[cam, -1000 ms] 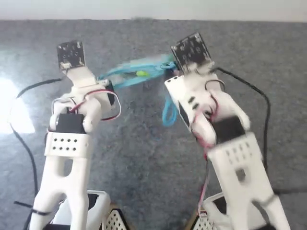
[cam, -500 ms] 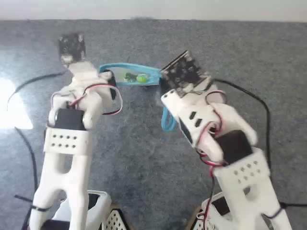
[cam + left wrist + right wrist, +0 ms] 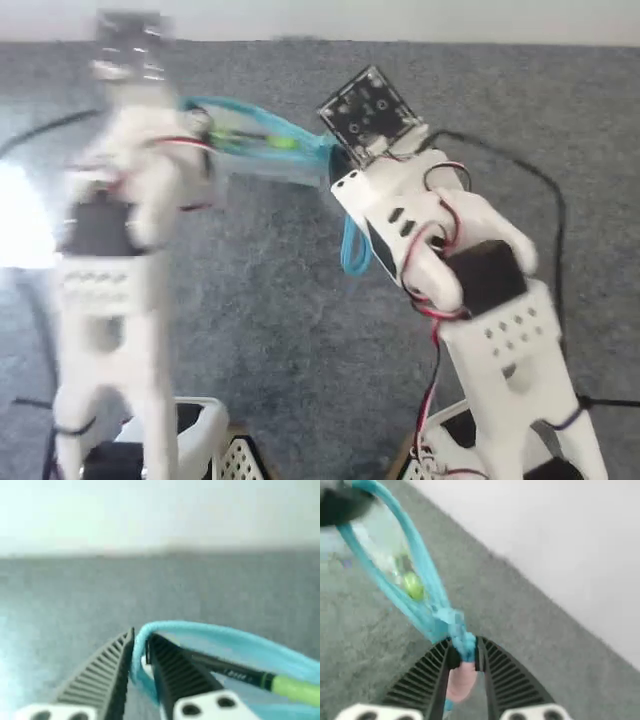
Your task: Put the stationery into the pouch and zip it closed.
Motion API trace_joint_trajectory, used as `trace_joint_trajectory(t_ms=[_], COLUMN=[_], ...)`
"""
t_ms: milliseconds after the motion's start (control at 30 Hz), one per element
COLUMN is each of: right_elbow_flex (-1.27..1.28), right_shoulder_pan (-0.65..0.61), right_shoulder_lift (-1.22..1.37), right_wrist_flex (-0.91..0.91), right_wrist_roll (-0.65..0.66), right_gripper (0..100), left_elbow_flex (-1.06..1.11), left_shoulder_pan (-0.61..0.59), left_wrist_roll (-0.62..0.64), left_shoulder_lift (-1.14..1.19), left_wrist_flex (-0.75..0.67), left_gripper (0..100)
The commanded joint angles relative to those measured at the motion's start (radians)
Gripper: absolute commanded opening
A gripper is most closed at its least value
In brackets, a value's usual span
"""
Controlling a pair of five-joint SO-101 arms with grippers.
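A clear pouch (image 3: 262, 152) with blue trim hangs stretched above the grey table between both arms. My left gripper (image 3: 197, 128) is shut on the pouch's left end; in the left wrist view its fingers (image 3: 140, 647) pinch the blue rim (image 3: 220, 637), with a dark pen with a green grip (image 3: 272, 682) inside. My right gripper (image 3: 335, 168) is shut on the right end, and in the right wrist view (image 3: 464, 652) it clamps the blue corner above a pinkish tab. Green stationery (image 3: 412, 585) shows through the pouch wall. A blue strap (image 3: 352, 245) dangles under the right gripper.
Grey felt covers the table (image 3: 270, 330), with a pale wall along the far edge. Black cables (image 3: 545, 200) trail beside the arms. The arm bases (image 3: 215, 445) stand at the near edge.
The left arm has swung left and up, blurred in motion, pulling the pouch's left end with it. The right gripper has shifted slightly left, and the pouch now slopes down toward it.
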Motion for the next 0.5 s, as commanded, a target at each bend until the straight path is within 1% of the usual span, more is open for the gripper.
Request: trace_joint_trajectory(t_ms=[0,67,133,200,300,367,433,467], right_elbow_flex=[0.031,0.149,0.247,0.281,0.264,0.253,0.261,0.276], right_shoulder_pan=[-0.002,0.001,0.002,0.004,0.004,0.001,-0.002,-0.002], right_shoulder_lift=[-0.002,-0.004,-0.010,-0.012,-0.019,-0.041,-0.061,-0.065], right_wrist_flex=[0.019,-0.035,-0.090,-0.108,-0.105,-0.104,-0.102,-0.104], right_wrist_roll=[-0.011,-0.012,-0.011,-0.009,-0.009,-0.011,-0.009,-0.009], right_gripper=[0.9,0.9,0.9,0.9,0.9,0.9,0.9,0.9], left_elbow_flex=[-0.038,0.130,0.197,0.134,-0.093,-0.193,-0.140,-0.054], left_shoulder_pan=[0.031,0.081,0.084,0.057,0.006,-0.017,-0.017,-0.015], left_wrist_roll=[-0.061,-0.103,-0.112,-0.112,-0.110,-0.110,-0.114,-0.118], left_shoulder_lift=[0.048,0.118,0.170,0.170,0.106,0.061,0.040,0.051], left_wrist_flex=[0.106,0.051,0.005,0.023,0.130,0.189,0.209,0.198], left_gripper=[1,1,1,1,1,1,1,1])
